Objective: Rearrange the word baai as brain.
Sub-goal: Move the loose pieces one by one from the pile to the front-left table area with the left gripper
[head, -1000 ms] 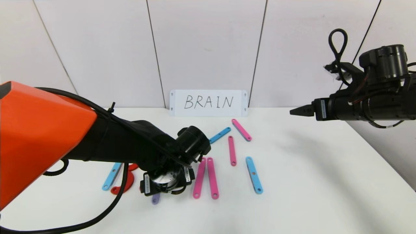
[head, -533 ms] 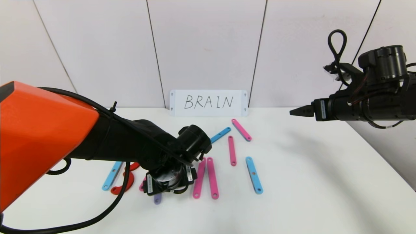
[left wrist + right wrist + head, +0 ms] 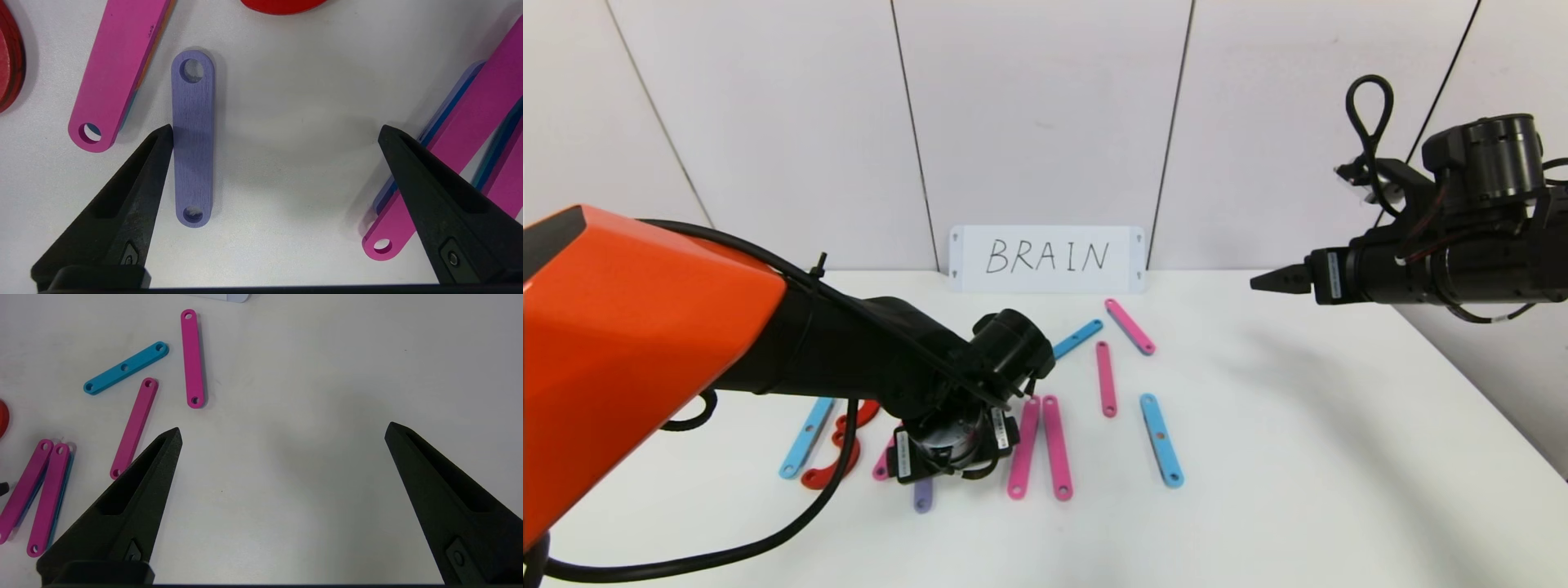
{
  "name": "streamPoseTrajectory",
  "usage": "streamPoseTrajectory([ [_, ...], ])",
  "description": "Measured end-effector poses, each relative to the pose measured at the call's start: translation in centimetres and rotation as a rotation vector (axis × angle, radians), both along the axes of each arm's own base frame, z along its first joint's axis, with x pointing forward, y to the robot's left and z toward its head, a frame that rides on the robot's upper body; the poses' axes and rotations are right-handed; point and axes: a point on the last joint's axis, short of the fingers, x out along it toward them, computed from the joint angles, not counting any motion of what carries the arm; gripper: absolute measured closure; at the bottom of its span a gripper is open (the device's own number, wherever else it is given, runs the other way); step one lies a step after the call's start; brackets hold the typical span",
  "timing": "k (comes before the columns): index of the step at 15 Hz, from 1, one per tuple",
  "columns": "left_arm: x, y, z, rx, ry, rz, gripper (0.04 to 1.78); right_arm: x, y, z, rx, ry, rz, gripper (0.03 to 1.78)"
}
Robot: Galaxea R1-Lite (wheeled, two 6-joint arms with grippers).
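Observation:
The word's pieces lie scattered on the white table (image 3: 1298, 457). A short purple strip (image 3: 193, 139) lies flat between my left gripper's (image 3: 274, 127) open jaws, right against one fingertip (image 3: 163, 136). In the head view the left gripper (image 3: 947, 456) points down at a slant over the purple strip (image 3: 922, 495). A pink strip (image 3: 118, 69) and red curves (image 3: 837, 467) lie beside it. Two pink strips (image 3: 1041, 447) lie side by side just to its right. My right gripper (image 3: 1262, 282) hangs open and empty high at the right, also seen in its wrist view (image 3: 282, 430).
The white card with handwritten "BRAIN" (image 3: 1046, 259) stands against the back wall. Pink strips (image 3: 1105, 379) (image 3: 1129, 327) and light-blue strips (image 3: 1076, 339) (image 3: 1161, 441) lie mid-table. Another light-blue strip (image 3: 805, 437) lies far left. The left arm's cable (image 3: 768, 547) trails over the table front.
My left gripper has shifted a little to the right, uncovering a pink strip at its left and more of the red curves. The right arm has not moved.

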Motion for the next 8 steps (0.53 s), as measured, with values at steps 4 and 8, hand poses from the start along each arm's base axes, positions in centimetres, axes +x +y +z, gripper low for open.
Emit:
streamPoseTrajectory([
  [4, 0.22, -0.18, 0.09, -0.011, -0.002, -0.002, 0.08, 0.01, 0.00, 0.02, 0.000, -0.001, 0.000, 0.07],
  [8, 0.53, -0.46, 0.16, -0.019, -0.007, -0.003, 0.08, 0.00, 0.00, 0.01, 0.000, 0.000, 0.000, 0.07],
])
